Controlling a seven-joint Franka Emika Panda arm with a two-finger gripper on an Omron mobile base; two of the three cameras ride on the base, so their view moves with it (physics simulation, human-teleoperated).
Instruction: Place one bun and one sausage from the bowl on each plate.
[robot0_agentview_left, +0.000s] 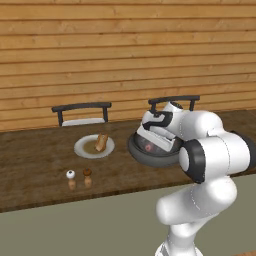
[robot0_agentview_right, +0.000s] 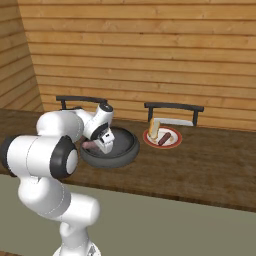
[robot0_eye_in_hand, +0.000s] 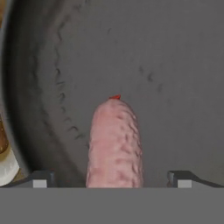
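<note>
A wall (robot0_agentview_left: 125, 55) of horizontal wooden planks in a warm honey tone runs behind the scene; in the right base view a second planked wall (robot0_agentview_right: 12, 55) meets it at a corner on the left. A long dark brown wooden counter (robot0_agentview_left: 30, 165) stands before it. Two dark-backed chairs (robot0_agentview_left: 82, 114) (robot0_agentview_left: 175, 102) are tucked in at its far side, seemingly with pale seats. The counter's front is plain grey-green. The light is even.

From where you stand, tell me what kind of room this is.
Probably a kitchen or dining spot: a long wooden counter against a plank wall, chairs behind it, plates of food and salt and pepper shakers.
</note>
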